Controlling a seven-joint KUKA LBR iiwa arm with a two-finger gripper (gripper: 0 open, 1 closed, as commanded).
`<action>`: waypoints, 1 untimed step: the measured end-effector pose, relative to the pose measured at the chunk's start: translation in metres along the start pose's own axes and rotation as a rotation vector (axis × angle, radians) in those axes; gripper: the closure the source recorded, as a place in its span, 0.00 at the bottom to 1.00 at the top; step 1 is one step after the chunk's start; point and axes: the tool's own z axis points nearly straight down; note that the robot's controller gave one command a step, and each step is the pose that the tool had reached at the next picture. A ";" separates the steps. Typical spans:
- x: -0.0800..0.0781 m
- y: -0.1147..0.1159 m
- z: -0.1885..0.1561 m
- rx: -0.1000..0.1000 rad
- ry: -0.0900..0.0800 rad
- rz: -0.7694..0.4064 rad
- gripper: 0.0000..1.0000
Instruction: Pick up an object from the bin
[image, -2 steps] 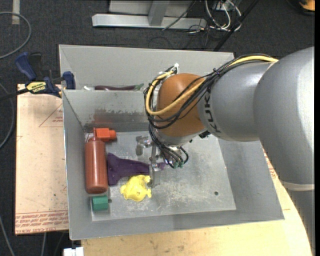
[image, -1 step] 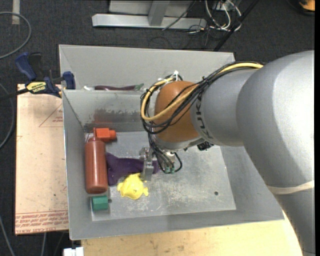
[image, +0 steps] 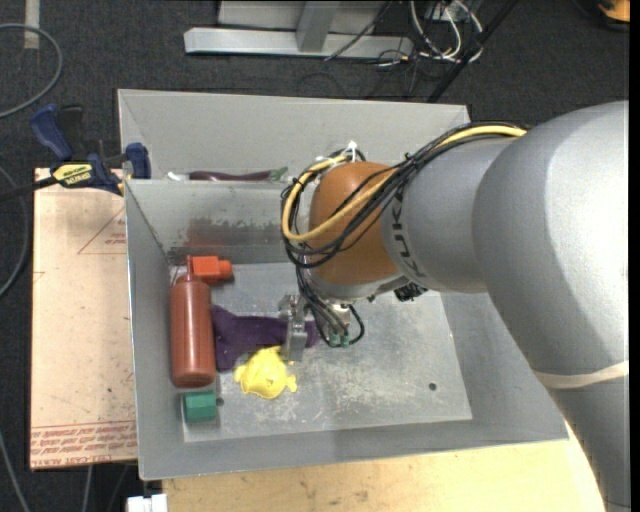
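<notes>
Overhead view of a grey metal bin (image: 400, 385) with the silver robot arm (image: 520, 220) reaching in from the right. The arm's wrist carries a rounded orange cover (image: 350, 225), and a loop of yellow and black cables (image: 291, 212) runs round it. Below the cover, the gripper (image: 296, 346) points down onto the bin floor left of centre. Whether it is set wide or narrow cannot be told, since the wrist hides most of it. Its tip stands at the right end of a crumpled purple cloth-like piece (image: 240, 335), which lies flat on the floor in the left half of the bin. Whether the tip touches the piece cannot be told, and nothing can be seen held in it. Just below the tip, toward the near wall, lies a small lumpy yellow toy (image: 265, 375), close against the purple piece's lower edge. Along the left wall lies a reddish-brown cylindrical bottle (image: 190, 335) on its side, its square orange-red cap (image: 210, 268) toward the far wall and its body beside the purple piece. Near the bottle's base, in the near left corner, sits a small green block (image: 200, 407), apart from the yellow toy. The right half of the floor shows scuffed bare metal.
</notes>
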 end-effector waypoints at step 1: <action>0.002 0.006 -0.188 -0.003 -0.007 0.007 1.00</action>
